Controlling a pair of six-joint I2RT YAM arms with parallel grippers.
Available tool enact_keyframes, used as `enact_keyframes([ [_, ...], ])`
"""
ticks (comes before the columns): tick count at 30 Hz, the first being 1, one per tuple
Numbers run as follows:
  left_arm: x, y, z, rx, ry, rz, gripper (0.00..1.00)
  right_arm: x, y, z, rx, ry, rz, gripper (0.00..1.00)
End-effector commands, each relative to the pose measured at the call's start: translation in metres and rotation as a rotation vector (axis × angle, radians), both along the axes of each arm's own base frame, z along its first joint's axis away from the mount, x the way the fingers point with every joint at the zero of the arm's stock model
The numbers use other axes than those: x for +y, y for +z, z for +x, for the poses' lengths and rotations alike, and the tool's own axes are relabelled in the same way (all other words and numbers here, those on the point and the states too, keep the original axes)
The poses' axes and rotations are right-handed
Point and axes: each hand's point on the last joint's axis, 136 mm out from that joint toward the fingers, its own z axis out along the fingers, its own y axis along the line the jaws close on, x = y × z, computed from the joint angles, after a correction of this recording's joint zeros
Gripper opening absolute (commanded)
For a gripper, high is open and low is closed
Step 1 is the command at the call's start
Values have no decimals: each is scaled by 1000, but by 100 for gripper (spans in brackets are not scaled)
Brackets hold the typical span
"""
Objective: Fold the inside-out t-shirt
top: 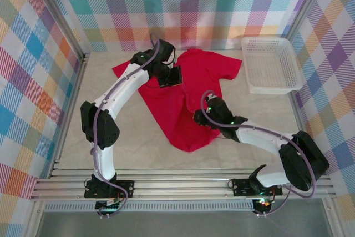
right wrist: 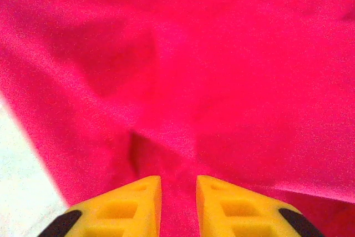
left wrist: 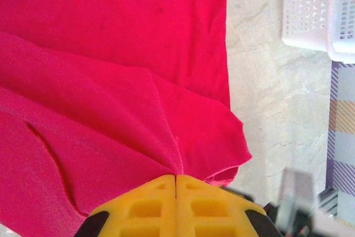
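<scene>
The inside-out t-shirt (top: 206,73) is bright red and lies partly folded across the middle of the table, one sleeve pointing towards the back right. My left gripper (top: 171,76) is over its upper middle. In the left wrist view that gripper (left wrist: 176,177) has its yellow jaws pressed together on a pinched ridge of the t-shirt (left wrist: 111,54), lifting a fold. My right gripper (top: 203,116) is at the shirt's lower right part. In the right wrist view its jaws (right wrist: 178,184) stand a narrow gap apart, with nothing between them and the t-shirt (right wrist: 222,54) lying beyond the gap.
A white plastic mesh basket (top: 274,87) stands at the back right, seen also in the left wrist view (left wrist: 310,9). Pale tabletop (top: 138,137) shows left of and in front of the shirt. Checked walls enclose the table on three sides.
</scene>
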Motion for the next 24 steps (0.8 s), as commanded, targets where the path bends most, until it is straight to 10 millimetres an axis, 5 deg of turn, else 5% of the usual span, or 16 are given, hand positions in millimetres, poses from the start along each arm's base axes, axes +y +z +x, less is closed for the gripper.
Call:
enact_keyframes([
  [1, 1, 7, -3, 16, 0, -14, 0, 22, -8, -5, -29, 35, 30, 19],
  [7, 5, 14, -3, 6, 2, -9, 0, 61, -39, 5, -72, 103, 21, 9],
  [12, 11, 29, -8, -11, -4, -10, 0, 51, -65, 39, -114, 4, -90, 5],
  [24, 8, 105, -36, -119, 38, -211, 0, 89, -18, 120, -220, -166, 45, 29],
])
